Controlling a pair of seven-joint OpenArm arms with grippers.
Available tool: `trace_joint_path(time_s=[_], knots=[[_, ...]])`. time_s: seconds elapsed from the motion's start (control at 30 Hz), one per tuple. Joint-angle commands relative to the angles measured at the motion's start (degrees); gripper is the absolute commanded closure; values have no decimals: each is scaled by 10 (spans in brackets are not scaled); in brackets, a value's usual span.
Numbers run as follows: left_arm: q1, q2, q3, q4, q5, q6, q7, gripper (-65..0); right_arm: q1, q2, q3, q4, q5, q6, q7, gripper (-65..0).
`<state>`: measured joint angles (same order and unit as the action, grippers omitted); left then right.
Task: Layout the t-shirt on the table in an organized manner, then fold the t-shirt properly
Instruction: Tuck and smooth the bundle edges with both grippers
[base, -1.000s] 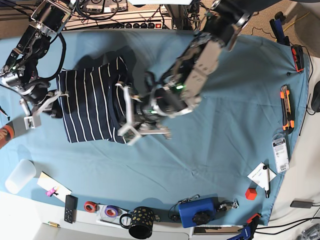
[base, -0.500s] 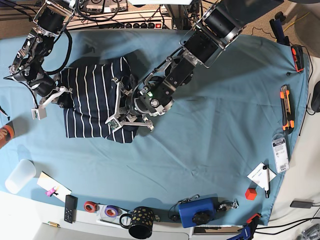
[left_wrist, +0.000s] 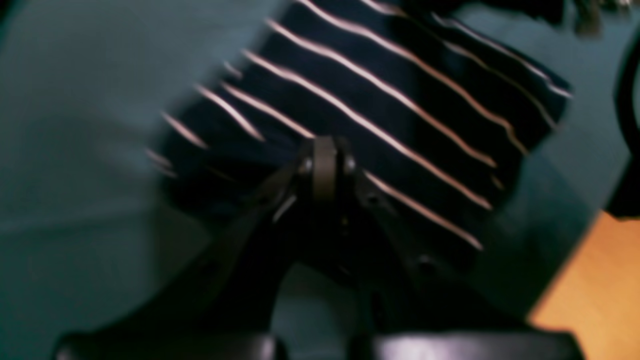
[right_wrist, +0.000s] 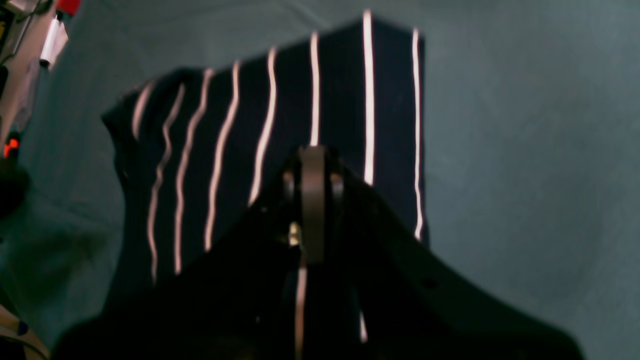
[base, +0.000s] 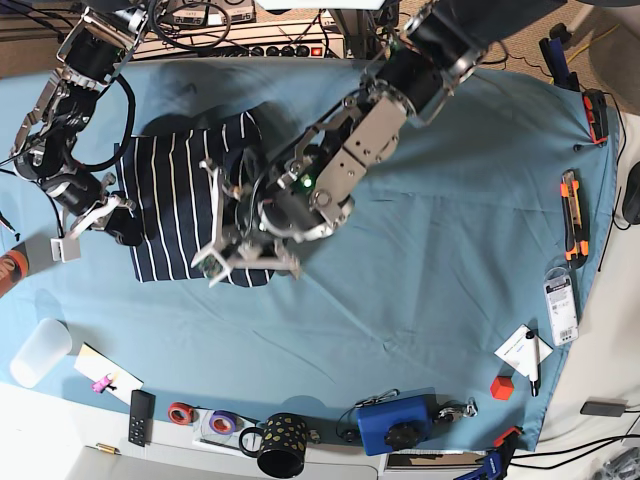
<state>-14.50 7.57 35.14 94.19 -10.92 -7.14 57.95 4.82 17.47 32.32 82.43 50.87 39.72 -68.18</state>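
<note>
On the teal-blue cloth-covered table (base: 450, 220), your two closed grippers, left (base: 222, 262) and right (base: 72, 238), flank the folded navy white-striped t-shirt (base: 180, 205).

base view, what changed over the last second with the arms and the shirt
The left end effector swept from beside the t-shirt's edge in over its striped fabric, toward the right end effector. The right end effector shifted only slightly by the shirt's other side. Whether either grips fabric cannot be told. The shirt stayed a compact folded block in the same spot on the table; the items along the table's edges did not move.
</note>
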Motion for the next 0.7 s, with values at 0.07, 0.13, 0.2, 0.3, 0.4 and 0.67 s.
trace_joint_path(time_s=[0.07, 0.13, 0.2, 0.3, 0.4, 0.67], knots=[[40, 14, 0, 3, 3, -4, -30, 0, 15, 11, -5, 8, 11, 3, 7, -13], [68, 14, 0, 3, 21, -5, -64, 0, 15, 11, -25, 8, 10, 3, 8, -13], [91, 14, 0, 3, 38, -5, -91, 0, 15, 11, -62, 6, -3, 3, 13, -13], [112, 14, 0, -14, 71, -3, -127, 0, 16, 11, -126, -4, -84, 3, 71, -13], [112, 14, 0, -56, 101, -2, -148, 0, 16, 11, -168, -23, -163, 3, 127, -13], [82, 14, 0, -94, 96, 0, -127, 0, 28, 11, -165, -32, -156, 3, 107, -13]])
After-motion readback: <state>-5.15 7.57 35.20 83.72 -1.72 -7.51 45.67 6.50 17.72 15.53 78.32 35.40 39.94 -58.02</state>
